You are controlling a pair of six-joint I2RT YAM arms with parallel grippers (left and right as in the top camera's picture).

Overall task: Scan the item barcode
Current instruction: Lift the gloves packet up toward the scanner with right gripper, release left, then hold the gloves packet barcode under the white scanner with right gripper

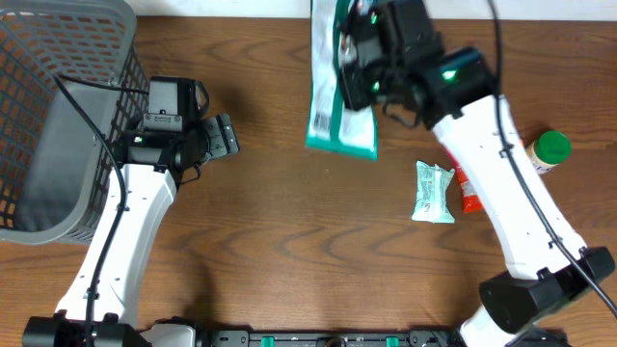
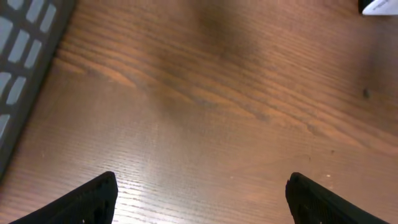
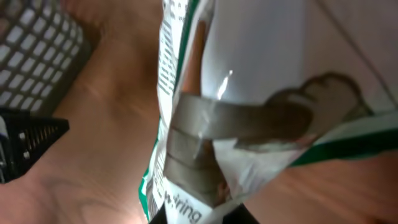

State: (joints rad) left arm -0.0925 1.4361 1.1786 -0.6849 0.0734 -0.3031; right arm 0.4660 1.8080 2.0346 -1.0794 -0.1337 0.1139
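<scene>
Cropped, covered and blurred parts

The bag (image 1: 339,106) runs off the overhead view's top edge, and in the right wrist view its print is too blurred to read. The right arm (image 1: 501,183) covers most of a red item (image 1: 469,200) and part of a green-capped bottle (image 1: 548,152). The basket (image 1: 120,67) is cut off at the left edge. A white thing (image 2: 380,6) is clipped at the left wrist view's corner and cannot be identified.

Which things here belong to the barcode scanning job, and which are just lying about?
In the job: the bag, gripped by the right gripper; the left gripper, open and empty.
Lying about: small packet, red tube, green-capped bottle, grey basket.
</scene>
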